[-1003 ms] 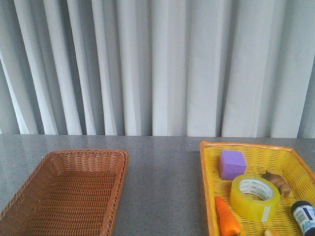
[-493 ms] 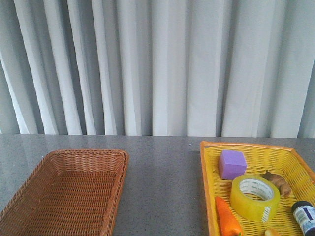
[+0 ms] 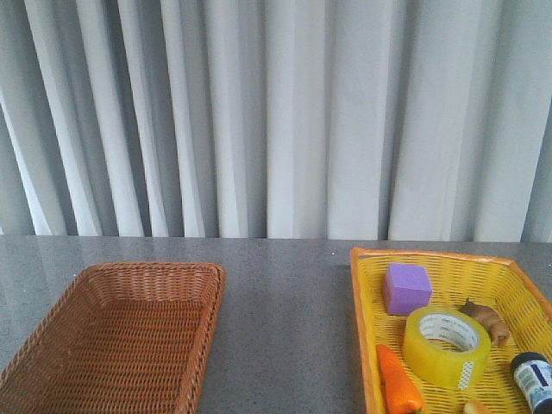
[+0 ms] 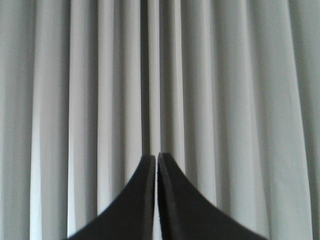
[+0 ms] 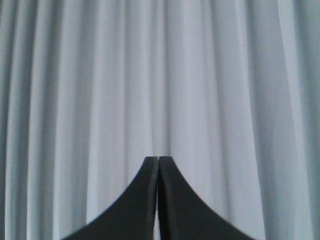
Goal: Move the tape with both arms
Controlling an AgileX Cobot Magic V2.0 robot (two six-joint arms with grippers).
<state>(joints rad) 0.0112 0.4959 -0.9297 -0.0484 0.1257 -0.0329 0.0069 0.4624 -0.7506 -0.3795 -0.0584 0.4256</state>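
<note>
The tape [image 3: 446, 346], a wide translucent yellow roll with a white printed core, lies flat in the yellow basket [image 3: 360, 321] at the right of the table. Neither arm shows in the front view. My left gripper [image 4: 157, 156] is shut and empty, and its view shows only the white curtain. My right gripper [image 5: 158, 158] is shut and empty, also facing only the curtain. Both are well away from the tape.
A brown wicker basket [image 3: 213, 302] stands at the left and holds nothing that I can see. In the yellow basket lie a purple cube [image 3: 406, 288], an orange carrot [image 3: 398, 381], a brown ginger-like piece [image 3: 487, 317] and a dark bottle [image 3: 535, 379]. Grey tabletop [image 3: 285, 328] lies between the baskets.
</note>
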